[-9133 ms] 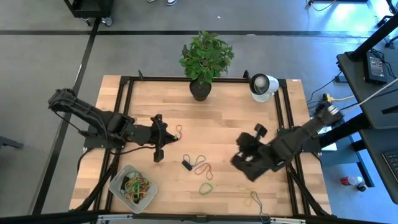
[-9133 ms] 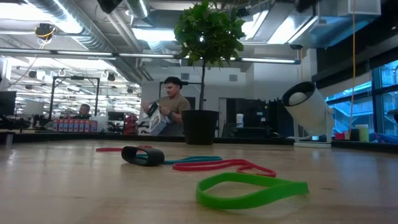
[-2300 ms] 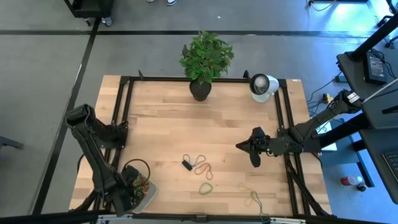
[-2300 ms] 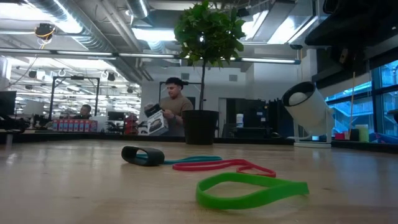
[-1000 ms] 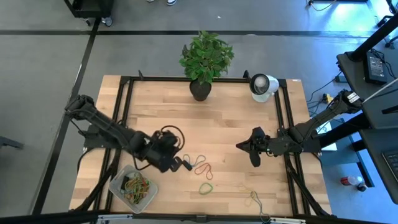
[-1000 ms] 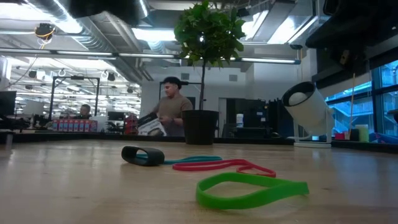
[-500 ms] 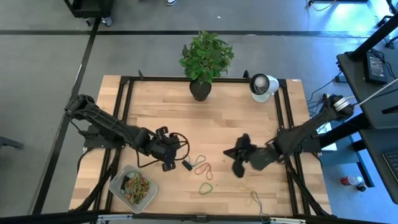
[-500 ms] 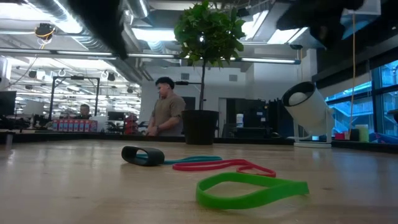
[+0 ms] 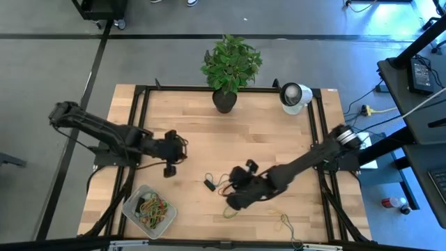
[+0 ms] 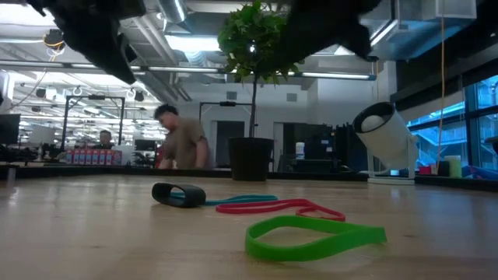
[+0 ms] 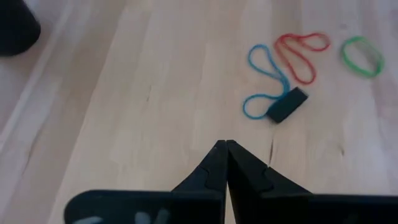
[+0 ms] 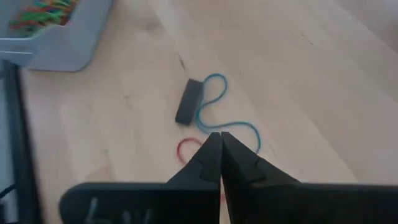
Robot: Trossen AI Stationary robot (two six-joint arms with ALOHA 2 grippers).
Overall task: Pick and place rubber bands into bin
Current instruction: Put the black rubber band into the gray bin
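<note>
Near the front left corner of the bench [image 9: 279,139] sits the bin [image 9: 148,207], with a tangle of coloured bands [image 9: 153,208] inside. Only the high view and the right wrist view show it; the low view does not.

Loose bands lie mid-bench: a blue band [image 11: 264,81] looped against a small black block [image 9: 210,185], a red band [image 11: 303,53] beside it, and a green band [image 10: 315,236] nearer the front edge. The left wrist view shows all three colours apart from one another; from above the right arm covers part of them. Two more thin bands lie together near the front edge, seen only from above.

The right tool [image 12: 216,149] hangs well above the blue and red bands, its two fingers pressed together and holding nothing; its arm stretches across from the right side. The left tool [image 11: 222,155] hovers over bare wood, well apart from the loose bands and behind the bin, fingers likewise together and empty.

At the far edge stand a potted plant [image 9: 231,66] and a white round device [image 9: 295,95]. The low view alone shows the room behind, where a person [image 10: 179,140] stands, blurred.
</note>
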